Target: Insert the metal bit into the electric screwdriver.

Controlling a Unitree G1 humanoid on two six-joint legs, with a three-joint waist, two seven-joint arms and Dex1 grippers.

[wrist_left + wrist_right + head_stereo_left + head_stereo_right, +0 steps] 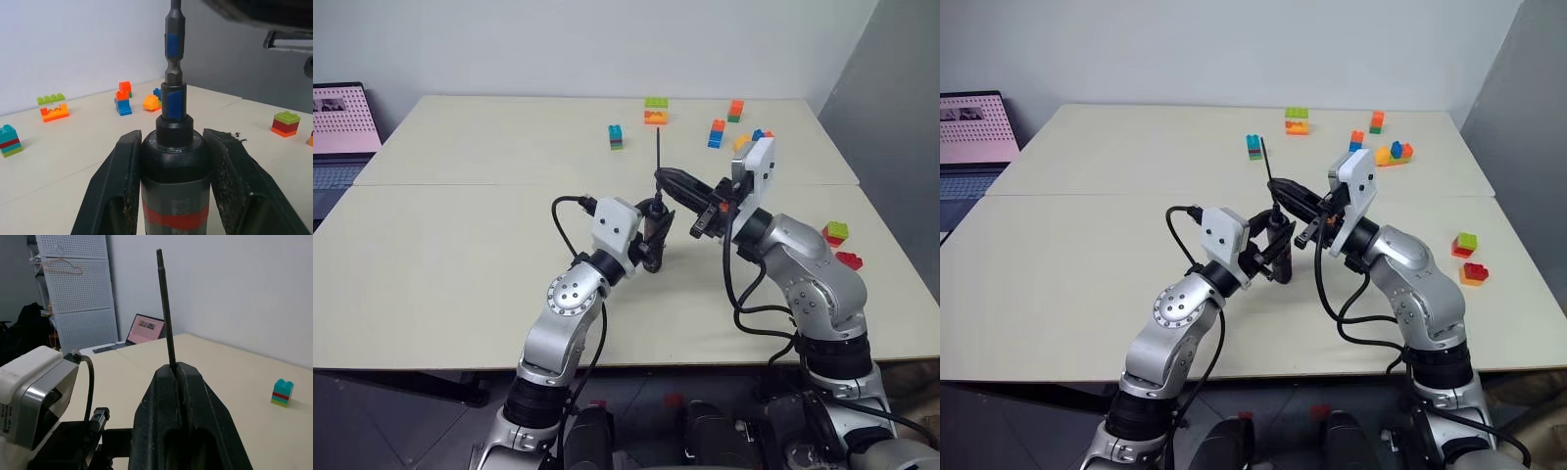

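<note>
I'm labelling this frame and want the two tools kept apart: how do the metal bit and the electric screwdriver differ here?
The bit is a thin grey rod; the screwdriver is a thick black cylinder with a red band. The right gripper pinches the bit, the left gripper clamps the screwdriver. Both stand roughly upright above the table, bit atop screwdriver.

Two pale beige tables (460, 284) pushed together, seam running across mid-frame, against a plain white wall (607, 44). Grey wall panel (901, 108) at the right edge. Open laptop (340, 132) with a pink screen at the upper left. White pegboard panels (78, 293) in the right wrist view. Dark floor (382, 431) along the bottom.
</note>
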